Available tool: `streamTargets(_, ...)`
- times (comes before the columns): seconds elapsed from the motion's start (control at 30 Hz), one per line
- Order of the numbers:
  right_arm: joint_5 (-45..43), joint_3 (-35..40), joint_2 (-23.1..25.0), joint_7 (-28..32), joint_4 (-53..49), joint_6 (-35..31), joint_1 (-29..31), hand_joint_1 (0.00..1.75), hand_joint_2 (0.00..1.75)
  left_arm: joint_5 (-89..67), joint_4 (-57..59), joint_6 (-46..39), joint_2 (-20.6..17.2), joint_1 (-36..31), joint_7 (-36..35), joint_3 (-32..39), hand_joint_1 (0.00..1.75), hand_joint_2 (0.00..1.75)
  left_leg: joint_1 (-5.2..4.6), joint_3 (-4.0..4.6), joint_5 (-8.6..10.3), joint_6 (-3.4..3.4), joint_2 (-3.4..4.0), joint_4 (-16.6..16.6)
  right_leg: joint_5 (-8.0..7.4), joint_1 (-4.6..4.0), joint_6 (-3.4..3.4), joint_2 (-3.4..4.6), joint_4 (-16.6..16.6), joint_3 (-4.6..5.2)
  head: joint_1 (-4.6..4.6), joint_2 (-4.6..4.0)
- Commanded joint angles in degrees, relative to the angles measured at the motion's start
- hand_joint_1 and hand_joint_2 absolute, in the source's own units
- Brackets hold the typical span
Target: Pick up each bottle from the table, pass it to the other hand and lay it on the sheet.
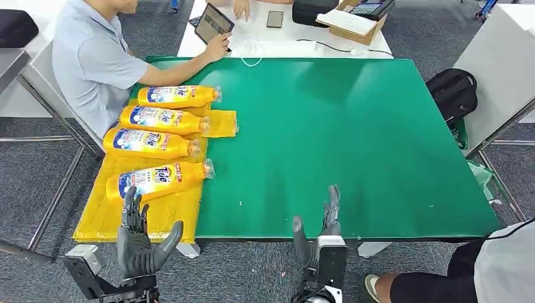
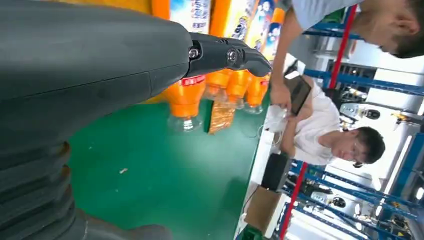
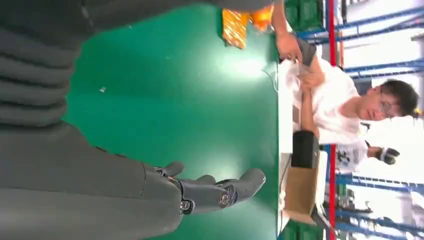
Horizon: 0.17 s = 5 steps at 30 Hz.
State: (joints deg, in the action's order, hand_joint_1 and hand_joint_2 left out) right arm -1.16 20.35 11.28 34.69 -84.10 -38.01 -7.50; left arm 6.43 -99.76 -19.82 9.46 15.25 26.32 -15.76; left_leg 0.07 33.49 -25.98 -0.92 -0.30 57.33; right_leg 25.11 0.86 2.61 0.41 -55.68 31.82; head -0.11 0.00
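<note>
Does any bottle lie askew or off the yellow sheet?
All four lie on the yellow sheet. Only the nearest bottle is tilted against the other three; nothing spilled.

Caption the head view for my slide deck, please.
Four orange bottles lie on the yellow sheet; both hands, left hand and right hand, open.

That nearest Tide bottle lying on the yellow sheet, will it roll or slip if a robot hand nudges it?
The nearest Tide bottle lies on its side with a rounded body, so a sideways push would probably roll it. Its glossy label looks slick, so it may slide in a loose hold. The yellow sheet looks thin and may shift under it.
</note>
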Motion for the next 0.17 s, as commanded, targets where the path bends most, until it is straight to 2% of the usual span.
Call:
streamTargets(0.03, -0.4, 4.3, -2.8, -0.1, 4.5, 1.1, 0.8, 0.00, 1.75, -7.2, 2.5, -0.8, -2.5, 1.1, 1.8, -0.4, 0.00, 1.75, 0.04, -0.17, -0.02, 0.04, 0.05, -0.1, 0.01, -0.05, -0.09, 0.01, 0.1, -0.17, -0.02, 0.00)
streamTargets(0.1, -0.2, 4.5, -2.9, 0.1, 4.8, 1.3, 1.1, 0.00, 1.75, -9.7, 2.8, -2.6, -2.0, 1.1, 3.2, 0.3, 0.00, 1.75, 0.05, -0.24, -0.04, 0.07, 0.05, -0.1, 0.02, -0.06, -0.11, 0.00, 0.1, -0.25, -0.02, 0.00)
streamTargets(0.17, -0.8, 4.1, -2.4, 0.1, 5.5, 1.5, 1.6, 0.00, 1.75, -5.7, 3.3, 0.5, -0.7, 0.9, 1.6, 1.7, 0.00, 1.75, 0.02, -0.14, -0.01, 0.04, 0.04, -0.1, 0.00, -0.03, -0.07, 0.01, 0.1, -0.13, -0.02, 0.00)
